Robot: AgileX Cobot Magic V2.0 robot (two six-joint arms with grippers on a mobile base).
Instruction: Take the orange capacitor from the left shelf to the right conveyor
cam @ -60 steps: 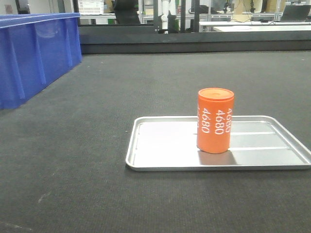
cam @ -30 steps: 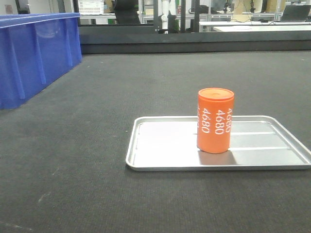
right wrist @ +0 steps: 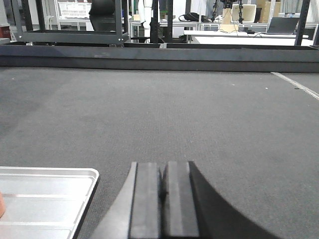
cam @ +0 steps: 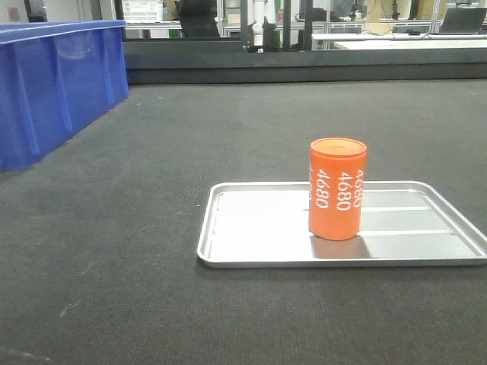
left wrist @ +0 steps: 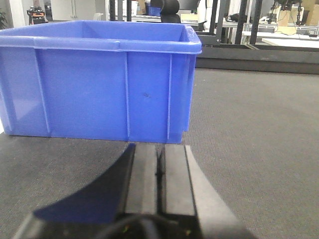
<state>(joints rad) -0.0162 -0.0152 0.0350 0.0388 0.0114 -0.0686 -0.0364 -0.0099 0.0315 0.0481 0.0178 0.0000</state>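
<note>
The orange capacitor [cam: 337, 190] stands upright, white "4680" on its side, inside a shallow silver tray [cam: 251, 228] that lies on the dark textured belt of the right conveyor [cam: 190, 129]. In the right wrist view only a sliver of the orange capacitor [right wrist: 1, 205] shows at the left edge. My right gripper [right wrist: 162, 167] is shut and empty, low over the belt to the right of the tray [right wrist: 45, 199]. In front of a blue bin, my left gripper [left wrist: 159, 148] is also shut with nothing in it. The left shelf is out of view. Neither gripper shows in the front view.
A large blue plastic bin [cam: 53, 84] stands on the belt at the far left, close ahead of the left gripper [left wrist: 99, 79]. A dark raised frame [cam: 304, 68] runs along the belt's far edge, with racks and desks behind it.
</note>
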